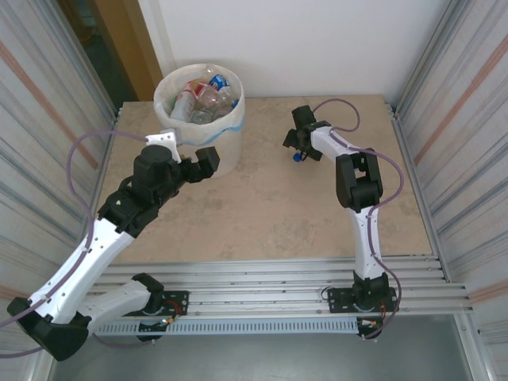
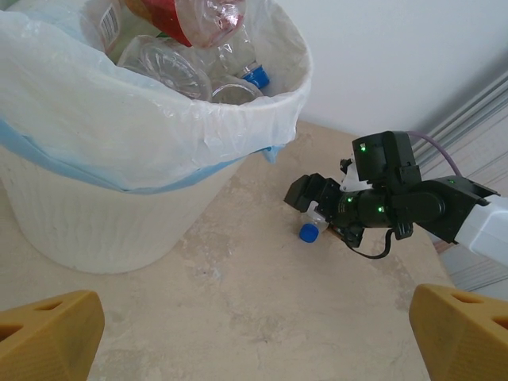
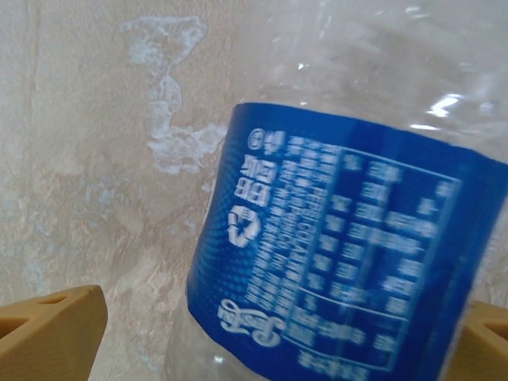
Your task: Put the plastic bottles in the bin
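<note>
Straddling blue-labelled bottle: right claw; left claw spread beside bin

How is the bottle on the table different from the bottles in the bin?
The table bottle is alone on the tabletop between the fingers of the right hand; the bin bottles are piled inside the bin. The table bottle's label is blue; one bin bottle's is red. Both kinds are clear plastic with blue caps showing.
</note>
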